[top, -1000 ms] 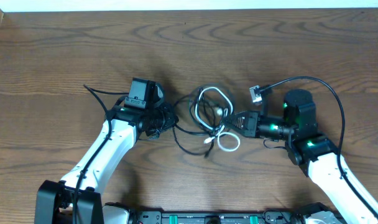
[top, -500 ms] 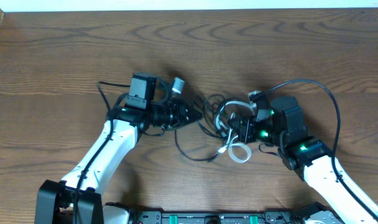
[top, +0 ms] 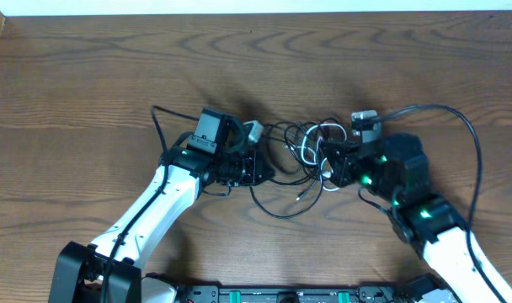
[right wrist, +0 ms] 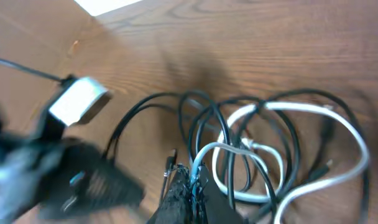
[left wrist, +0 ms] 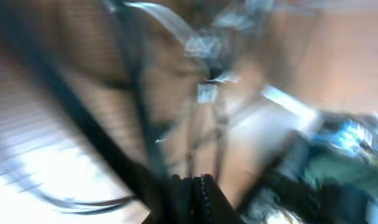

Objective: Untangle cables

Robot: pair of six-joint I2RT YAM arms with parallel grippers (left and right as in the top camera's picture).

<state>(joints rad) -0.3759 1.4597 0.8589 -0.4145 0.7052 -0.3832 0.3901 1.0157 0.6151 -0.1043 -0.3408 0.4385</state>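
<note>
At mid-table between both arms, the cables (top: 311, 150) sit in one knot, the white cord (right wrist: 288, 112) looped through the black ones and none separated yet, with the right gripper (right wrist: 188, 183) seemingly pinched narrow on one of them, while the left gripper (top: 264, 171) is too blurred to judge.

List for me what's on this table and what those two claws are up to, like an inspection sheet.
Surface: brown wooden table.
Job's things: thin cables knotted together mid-table between the arms, black ones plus a white cable.
Clutter: nothing seen.
Grippers: left gripper at the knot's left edge, its own camera too blurred to tell open or shut; right gripper at the knot's right side, fingers together, grip on a cord unclear.
Cables: thick black arm cable arcs over the right arm.
Surroundings: white strip beyond the table's far edge.
</note>
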